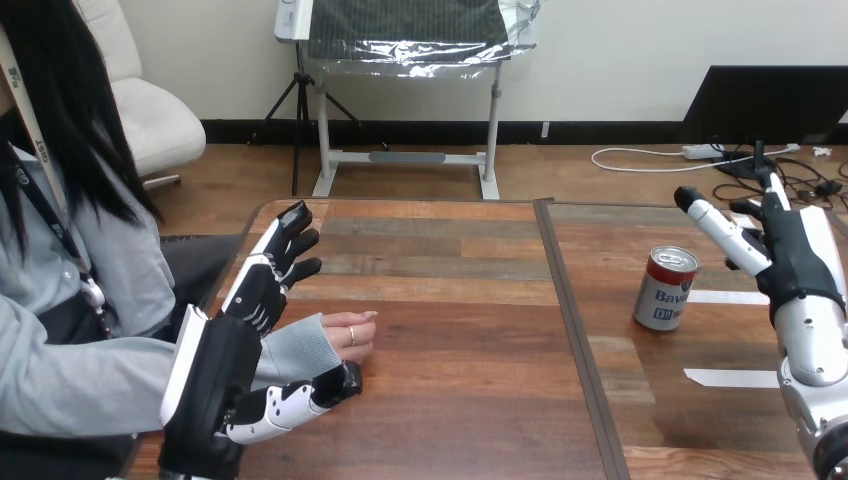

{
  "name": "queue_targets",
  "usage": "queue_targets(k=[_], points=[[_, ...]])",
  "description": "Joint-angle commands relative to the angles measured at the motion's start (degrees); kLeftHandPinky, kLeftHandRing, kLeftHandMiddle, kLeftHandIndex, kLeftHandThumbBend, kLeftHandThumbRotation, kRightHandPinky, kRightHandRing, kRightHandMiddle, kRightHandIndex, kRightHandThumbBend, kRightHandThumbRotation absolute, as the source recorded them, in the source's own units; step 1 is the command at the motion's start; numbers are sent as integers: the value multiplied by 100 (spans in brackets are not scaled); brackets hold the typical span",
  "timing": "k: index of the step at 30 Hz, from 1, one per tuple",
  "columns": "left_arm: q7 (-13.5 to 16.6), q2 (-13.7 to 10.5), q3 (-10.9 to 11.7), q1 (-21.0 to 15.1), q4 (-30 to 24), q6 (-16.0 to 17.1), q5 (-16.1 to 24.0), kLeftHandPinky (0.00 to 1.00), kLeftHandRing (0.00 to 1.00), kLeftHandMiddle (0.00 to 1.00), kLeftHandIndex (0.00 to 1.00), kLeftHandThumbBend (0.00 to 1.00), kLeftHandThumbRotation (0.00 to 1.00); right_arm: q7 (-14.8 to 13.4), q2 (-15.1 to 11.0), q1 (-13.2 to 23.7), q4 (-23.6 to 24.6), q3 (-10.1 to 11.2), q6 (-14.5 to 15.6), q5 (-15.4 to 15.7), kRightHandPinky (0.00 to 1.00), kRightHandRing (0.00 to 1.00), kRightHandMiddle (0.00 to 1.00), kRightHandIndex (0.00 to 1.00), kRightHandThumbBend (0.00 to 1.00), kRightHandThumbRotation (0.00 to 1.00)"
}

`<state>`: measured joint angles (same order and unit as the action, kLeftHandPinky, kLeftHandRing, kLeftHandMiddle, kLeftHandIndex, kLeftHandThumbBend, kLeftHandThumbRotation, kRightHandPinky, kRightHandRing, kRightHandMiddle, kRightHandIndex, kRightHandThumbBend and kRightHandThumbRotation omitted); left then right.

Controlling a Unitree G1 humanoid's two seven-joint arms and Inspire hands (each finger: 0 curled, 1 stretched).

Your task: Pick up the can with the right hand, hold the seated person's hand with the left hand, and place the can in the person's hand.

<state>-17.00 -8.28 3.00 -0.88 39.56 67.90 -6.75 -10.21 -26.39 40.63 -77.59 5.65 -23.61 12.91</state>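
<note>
Head view, one frame.

Can [665, 288] – upright on the table [450, 400], in its right half, just right of the seam [575, 330] that runs from far edge to near edge. Nothing touches it. Two white tape strips [727, 297] lie on the wood between the can and the right edge.

Right hand [790, 255] – near the right edge, beside the can but apart from it. Fingers [718, 225] straight and spread, pointing toward the far edge; it holds nothing.

Person's hand [345, 335] rests on the table near the left edge, fingers loosely bent, grey sleeve [295, 350] at the wrist.

Left hand [235, 335] sits over that sleeve: fingers [285, 245] straight, aimed at the far-left corner, thumb [300, 395] on the near side, below the person's hand. Wide open, not closed round the wrist (contact with the sleeve – cannot tell).
</note>
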Motion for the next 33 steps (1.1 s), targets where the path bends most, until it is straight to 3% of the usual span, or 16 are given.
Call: queue_targets(k=[1,5,11,14,16,20,24,33], points=[[-40,32,-52,-273,-52,-61,-107,85,92,95,93,100,56,-98,29,164,206,22,-304,-69,60,71,86,100,100,82],[-58,42,-51,-267,-54,-89,-104,86,93,95,93,100,56,-120,17,132,246,-12,-508,-38,69,80,88,100,100,85],[-90,97,-51,-287,-6,-49,-147,86,93,95,93,100,56,-32,68,83,331,101,-845,-212,83,92,96,100,100,90],[-84,133,-53,-275,-44,-113,-174,86,92,95,93,100,55,197,151,14,375,290,-1269,-506,86,94,97,100,100,92],[-115,134,-63,-279,-24,-102,-196,86,92,95,93,100,55,656,280,18,426,581,-1374,-954,88,96,98,100,100,90],[-25,161,-11,-292,9,-63,-77,86,92,95,93,100,55,933,399,-22,506,743,-1590,-1299,88,95,99,100,100,90],[-51,163,-22,-317,45,-43,-83,85,92,95,93,100,55,1675,646,-25,661,1175,-1660,-2057,85,93,97,98,100,90],[-54,177,-11,-365,121,-28,-49,85,92,95,93,100,56,2542,979,-57,989,1533,-1685,-2900,76,84,91,93,100,91]])
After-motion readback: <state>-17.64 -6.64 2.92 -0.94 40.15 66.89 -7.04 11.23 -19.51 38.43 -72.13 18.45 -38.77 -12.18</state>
